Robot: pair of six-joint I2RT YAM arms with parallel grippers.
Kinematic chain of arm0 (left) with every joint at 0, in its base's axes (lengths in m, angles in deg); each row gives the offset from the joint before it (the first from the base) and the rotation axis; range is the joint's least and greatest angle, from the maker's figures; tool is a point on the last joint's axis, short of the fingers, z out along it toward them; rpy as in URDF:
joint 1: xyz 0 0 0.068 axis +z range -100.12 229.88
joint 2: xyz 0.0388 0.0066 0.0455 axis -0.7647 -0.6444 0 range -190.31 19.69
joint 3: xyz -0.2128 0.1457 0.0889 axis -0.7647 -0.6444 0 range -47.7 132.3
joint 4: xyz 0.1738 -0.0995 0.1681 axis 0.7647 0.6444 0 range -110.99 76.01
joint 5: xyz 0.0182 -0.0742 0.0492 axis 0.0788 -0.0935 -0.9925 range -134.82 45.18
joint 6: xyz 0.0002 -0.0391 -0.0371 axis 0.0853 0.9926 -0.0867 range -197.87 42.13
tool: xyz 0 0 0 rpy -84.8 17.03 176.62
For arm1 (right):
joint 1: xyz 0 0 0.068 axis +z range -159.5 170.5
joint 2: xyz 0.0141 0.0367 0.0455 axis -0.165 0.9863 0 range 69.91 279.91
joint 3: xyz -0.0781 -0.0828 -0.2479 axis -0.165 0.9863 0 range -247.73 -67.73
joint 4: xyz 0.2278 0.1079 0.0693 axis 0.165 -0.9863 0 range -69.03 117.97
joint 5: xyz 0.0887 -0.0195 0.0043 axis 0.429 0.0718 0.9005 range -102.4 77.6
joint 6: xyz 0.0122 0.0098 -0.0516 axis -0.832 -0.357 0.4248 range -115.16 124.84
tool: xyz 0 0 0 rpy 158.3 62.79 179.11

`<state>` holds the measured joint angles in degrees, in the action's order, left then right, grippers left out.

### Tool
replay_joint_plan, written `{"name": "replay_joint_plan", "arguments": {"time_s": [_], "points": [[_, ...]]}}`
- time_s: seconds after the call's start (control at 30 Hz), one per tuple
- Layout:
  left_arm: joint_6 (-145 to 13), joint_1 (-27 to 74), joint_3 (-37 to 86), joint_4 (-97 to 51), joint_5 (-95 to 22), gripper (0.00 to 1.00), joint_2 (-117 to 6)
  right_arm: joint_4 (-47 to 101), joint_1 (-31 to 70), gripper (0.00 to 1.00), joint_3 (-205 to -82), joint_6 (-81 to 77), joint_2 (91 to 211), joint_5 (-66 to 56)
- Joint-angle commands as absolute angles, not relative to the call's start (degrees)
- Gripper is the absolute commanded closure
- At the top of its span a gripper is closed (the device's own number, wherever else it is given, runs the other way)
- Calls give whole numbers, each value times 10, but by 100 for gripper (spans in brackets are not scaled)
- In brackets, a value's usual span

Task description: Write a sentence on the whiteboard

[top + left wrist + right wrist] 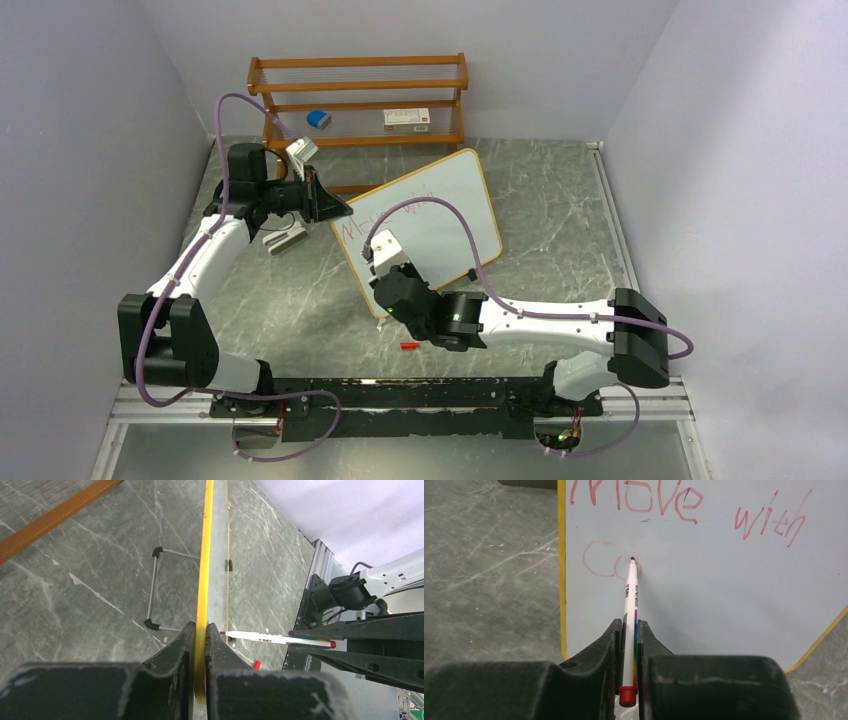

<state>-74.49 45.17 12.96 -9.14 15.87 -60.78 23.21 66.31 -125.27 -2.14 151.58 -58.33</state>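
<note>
The whiteboard (440,215) stands tilted on the table, with "Move with" in red on it and "Co" on a second line. My left gripper (335,210) is shut on the board's yellow frame edge (204,580) at its left side; in the left wrist view the gripper (200,626) clamps the frame from both sides. My right gripper (380,255) is shut on a white marker (630,600) with a rainbow stripe. In the right wrist view the gripper (629,622) holds the red tip against the whiteboard (704,590) at the "o". The marker (272,639) also shows in the left wrist view.
A brown slatted shelf rack (358,100) stands at the back with a blue object (318,119) and a white box (406,119) on it. A red cap (407,345) lies on the table near the board's front corner. The board's wire stand (155,587) sits behind it.
</note>
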Motion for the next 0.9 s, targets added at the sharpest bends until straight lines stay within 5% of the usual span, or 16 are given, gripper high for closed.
{"name": "replay_joint_plan", "arguments": {"time_s": [0.0, 0.87], "points": [[-772, 453, 125, -88, 139, 95, -598, 254, 657, 100, -1268, -16, 1528, -569], [-772, 453, 128, -82, 129, 95, -599, 216, 662, 100, -1252, -29, 1495, -541]]}}
